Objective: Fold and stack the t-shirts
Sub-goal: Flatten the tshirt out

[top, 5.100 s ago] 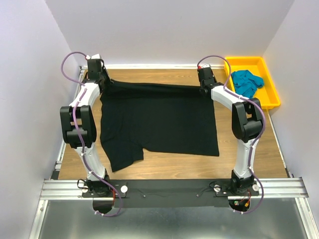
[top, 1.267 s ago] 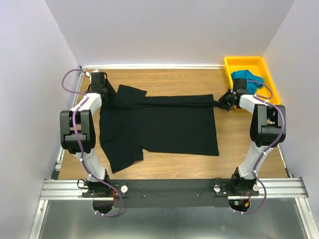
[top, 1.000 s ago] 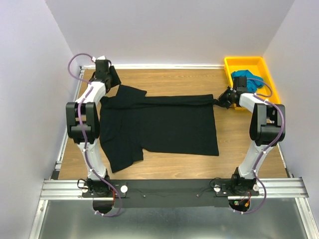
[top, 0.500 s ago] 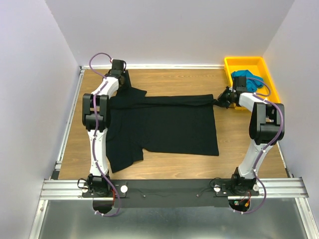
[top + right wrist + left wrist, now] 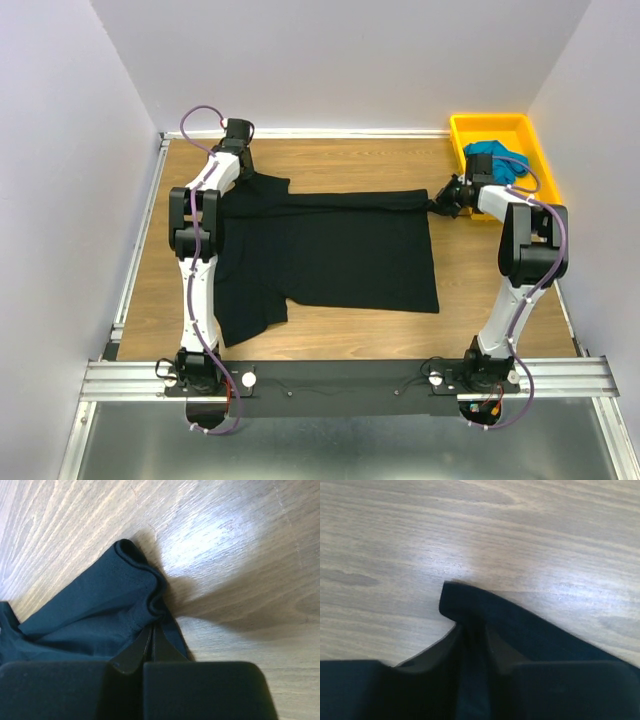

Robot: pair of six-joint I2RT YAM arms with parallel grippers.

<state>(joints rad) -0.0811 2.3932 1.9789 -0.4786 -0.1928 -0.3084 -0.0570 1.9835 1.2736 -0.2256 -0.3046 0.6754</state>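
Observation:
The black t-shirt (image 5: 330,250) lies spread on the wooden table, its far edge doubled into a narrow band. My left gripper (image 5: 245,172) is closing on the shirt's far left corner; in the left wrist view the black cloth (image 5: 520,630) runs between its fingertips (image 5: 472,632). My right gripper (image 5: 443,200) is shut on the far right corner; the right wrist view shows the bunched cloth (image 5: 100,600) pinched at the fingertips (image 5: 152,627). The teal t-shirt (image 5: 492,156) lies crumpled in the tray.
The yellow plastic tray (image 5: 546,170) stands at the back right, close beside my right arm. Walls close in the table at the back and both sides. One sleeve (image 5: 245,315) lies at the near left. Bare wood (image 5: 330,155) shows behind the shirt.
My left gripper has moved down and a little to the right at the shirt's back left corner. The right gripper has turned and come down a little.

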